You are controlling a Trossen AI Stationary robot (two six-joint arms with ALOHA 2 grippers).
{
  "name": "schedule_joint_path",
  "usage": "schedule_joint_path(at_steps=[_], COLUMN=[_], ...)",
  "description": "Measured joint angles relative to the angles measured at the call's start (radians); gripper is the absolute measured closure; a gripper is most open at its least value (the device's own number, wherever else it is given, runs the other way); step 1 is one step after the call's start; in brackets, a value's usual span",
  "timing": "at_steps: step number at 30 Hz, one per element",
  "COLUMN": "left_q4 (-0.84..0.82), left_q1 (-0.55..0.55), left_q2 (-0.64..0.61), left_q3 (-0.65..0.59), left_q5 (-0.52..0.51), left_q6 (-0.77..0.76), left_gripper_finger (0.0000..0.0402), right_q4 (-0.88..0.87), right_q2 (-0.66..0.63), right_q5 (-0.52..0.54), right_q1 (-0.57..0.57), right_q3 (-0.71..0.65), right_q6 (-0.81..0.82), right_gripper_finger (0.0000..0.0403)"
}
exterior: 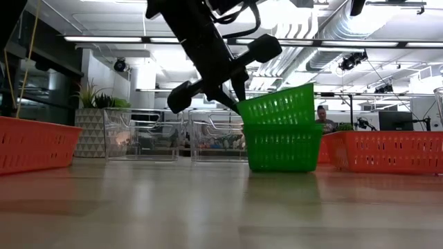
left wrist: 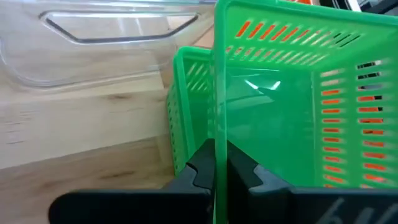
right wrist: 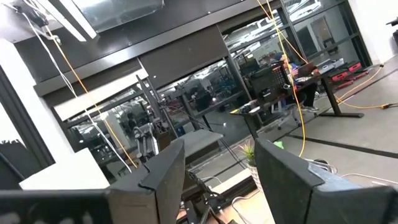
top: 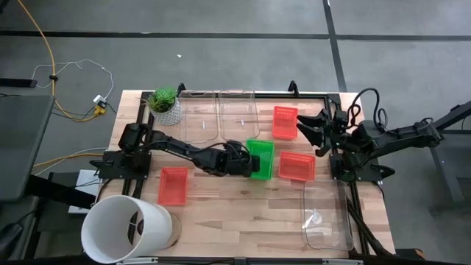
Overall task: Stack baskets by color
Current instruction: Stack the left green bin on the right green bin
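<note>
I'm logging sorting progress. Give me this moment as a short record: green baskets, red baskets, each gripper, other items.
green baskets: upper green basket tilted, partly nested in lower green basket, mid-table
red baskets: three, all apart: red basket near left, red basket far right, red basket right of the greens
left gripper: shut on the upper green basket's wall
right gripper: open, empty, raised at the table's right edge
other: clear bins, white bucket, potted plant

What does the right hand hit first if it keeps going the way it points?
Probably nothing on the table: the right hand, open, is raised off the table's right edge and aims over the room. Its own view shows only distant desks and windows ahead, though depth is unclear.
</note>
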Motion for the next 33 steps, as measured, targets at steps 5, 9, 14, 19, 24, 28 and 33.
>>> schedule_joint_path(at_steps=[5, 9, 14, 19, 24, 28, 33], left_q4=[-0.039, -0.086, -0.118, -0.117, -0.118, -0.118, -0.121], left_q1=[-0.035, -0.074, -0.102, -0.106, -0.099, -0.081, -0.06], left_q2=[0.0, 0.0, 0.0, 0.0, 0.0, 0.0, -0.008], left_q3=[0.0, 0.0, 0.0, 0.0, 0.0, 0.0, 0.0], left_q5=[0.009, 0.018, 0.018, 0.041, 0.049, 0.079, 0.115], left_q6=[-0.002, -0.043, -0.075, -0.007, 0.031, 0.088, 0.153], left_gripper_finger=[0.0401, 0.0401, 0.0401, 0.0401, 0.039, 0.0364, 0.0314], right_q4=[-0.003, -0.003, -0.007, -0.011, -0.011, -0.011, -0.011], right_q2=[0.0, 0.0, 0.0, 0.0, 0.0, 0.0, 0.0], right_q5=[0.0, 0.0, 0.0, 0.005, 0.006, 0.01, 0.013], right_q1=[0.0, 0.0, 0.0, 0.0, 0.0, 0.0, 0.0], right_q3=[0.0, 0.0, 0.0, 0.0, 0.0, 0.0, 0.0], right_q6=[0.0, 0.0, 0.0, -0.003, -0.019, -0.019, -0.019], right_gripper_finger=[0.0222, 0.0222, 0.0222, 0.0222, 0.0222, 0.0222, 0.0222])
